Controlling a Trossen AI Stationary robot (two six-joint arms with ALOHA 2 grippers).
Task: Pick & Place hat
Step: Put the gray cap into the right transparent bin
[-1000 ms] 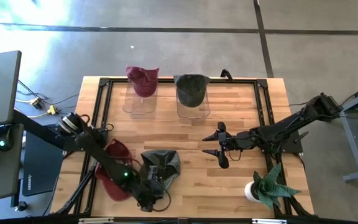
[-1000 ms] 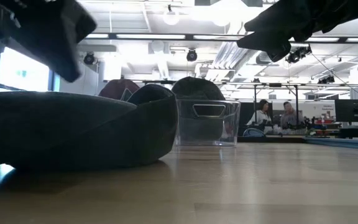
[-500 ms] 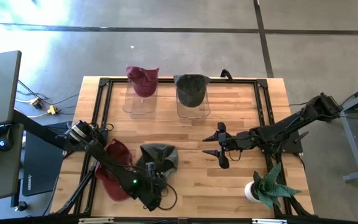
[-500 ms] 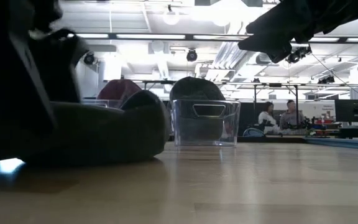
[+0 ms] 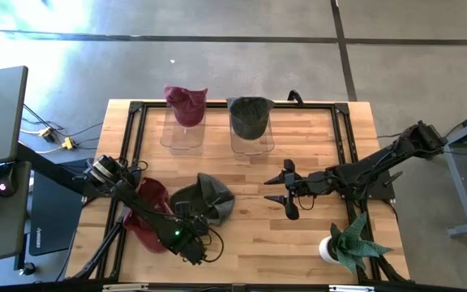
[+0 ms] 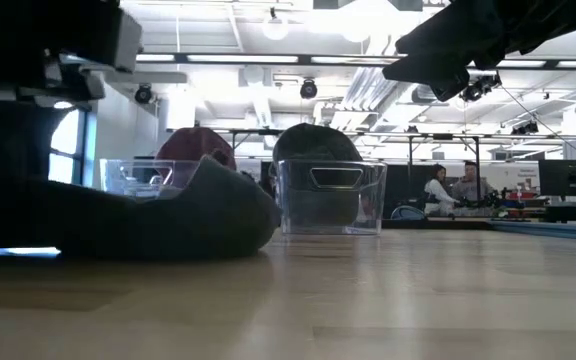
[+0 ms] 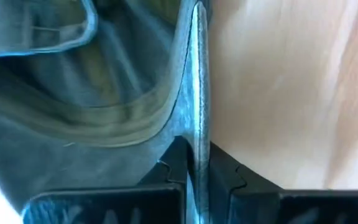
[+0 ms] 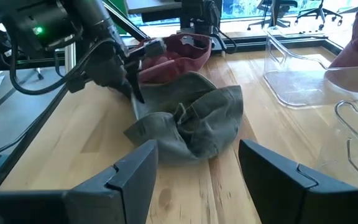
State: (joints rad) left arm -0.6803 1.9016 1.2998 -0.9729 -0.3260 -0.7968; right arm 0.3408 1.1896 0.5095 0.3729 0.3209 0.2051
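Near the front left of my table lies the grey-green hat, crumpled on the wood, its brim edge pinched between the two dark fingers of my left gripper; in the left wrist view the jaws are clamped tight on that thin edge, with bare tabletop showing beside it. Just beside the grey hat, on its left, I see a dark red hat resting on the boards, the two touching or nearly so. My left arm reaches in low from the table's left edge over the red hat. Across the table, well apart, my right gripper hangs above the wood right of centre with its jaws spread wide and nothing between them; its wrist view looks straight at the grey hat and the left gripper holding it. Along the far edge stand two clear bins: the left bin carries another red hat, the right bin a dark hat. At the front right corner a small potted plant stands.
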